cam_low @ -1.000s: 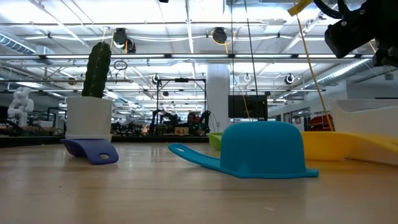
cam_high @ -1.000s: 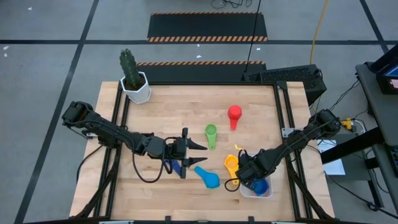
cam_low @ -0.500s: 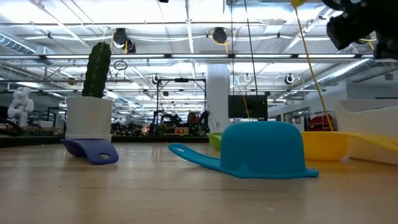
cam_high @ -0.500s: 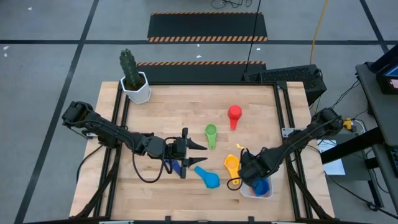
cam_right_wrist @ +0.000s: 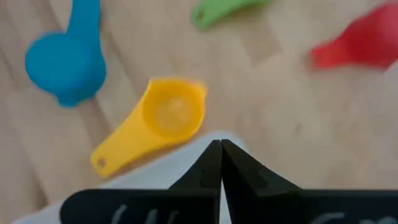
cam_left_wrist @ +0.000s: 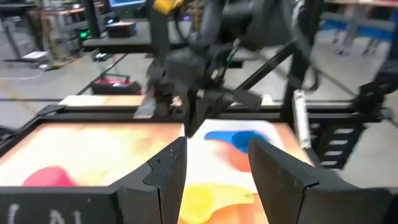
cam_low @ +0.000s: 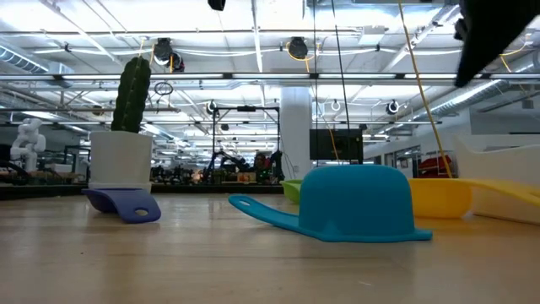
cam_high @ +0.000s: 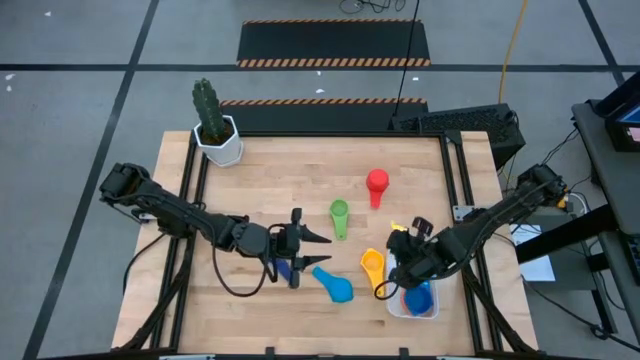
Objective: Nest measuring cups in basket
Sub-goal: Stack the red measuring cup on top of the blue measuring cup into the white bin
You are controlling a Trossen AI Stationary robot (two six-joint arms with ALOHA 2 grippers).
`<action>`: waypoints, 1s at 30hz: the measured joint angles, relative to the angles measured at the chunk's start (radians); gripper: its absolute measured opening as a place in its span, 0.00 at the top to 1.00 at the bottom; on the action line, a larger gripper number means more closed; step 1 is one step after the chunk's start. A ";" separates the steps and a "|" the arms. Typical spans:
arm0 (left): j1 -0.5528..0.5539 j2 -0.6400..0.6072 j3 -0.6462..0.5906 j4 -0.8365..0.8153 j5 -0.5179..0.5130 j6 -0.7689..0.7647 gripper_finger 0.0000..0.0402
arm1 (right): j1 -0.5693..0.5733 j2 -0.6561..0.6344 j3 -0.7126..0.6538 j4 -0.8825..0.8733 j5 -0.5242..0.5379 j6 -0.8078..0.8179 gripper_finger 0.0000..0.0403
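Note:
A white basket (cam_high: 398, 306) stands at the table's near right, with a blue measuring cup (cam_high: 419, 298) lying in it. My right gripper (cam_high: 398, 272) hangs shut and slanting down above the basket's far left corner, holding nothing. A yellow cup (cam_right_wrist: 166, 118) lies just beside the basket. On the table also are a light blue cup (cam_low: 359, 203) lying rim down, a green cup (cam_high: 340, 215), a red cup (cam_high: 377, 183) and a dark blue cup (cam_low: 126, 205). Above the dark blue cup my left gripper (cam_high: 318, 238) stands open, level and pointing right, nothing between its fingers.
A cactus in a white pot (cam_high: 217, 135) stands at the far left corner. Black frame rails run along the table's left and right edges (cam_high: 462, 170). Bare wood lies along the far middle and the near left.
My right gripper has risen from the basket and turned about its wrist, staying shut. The blue cup stays in the basket.

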 joint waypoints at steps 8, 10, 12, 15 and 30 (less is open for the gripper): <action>0.043 0.000 0.000 -0.117 -0.050 -0.020 0.57 | -0.001 -0.052 -0.051 0.073 0.221 -0.123 1.00; 0.060 0.000 0.000 -0.138 -0.050 -0.032 0.57 | -0.003 -0.059 -0.076 0.106 0.245 -0.159 1.00; 0.077 0.000 0.000 -0.153 -0.050 -0.037 0.57 | -0.008 -0.063 -0.104 0.142 0.268 -0.194 1.00; 0.105 0.000 0.000 -0.161 -0.050 -0.037 0.57 | -0.022 -0.072 -0.144 0.181 0.274 -0.237 1.00; 0.146 0.000 0.000 -0.161 -0.045 -0.012 0.57 | -0.358 -0.091 -0.285 0.491 0.051 -0.510 0.84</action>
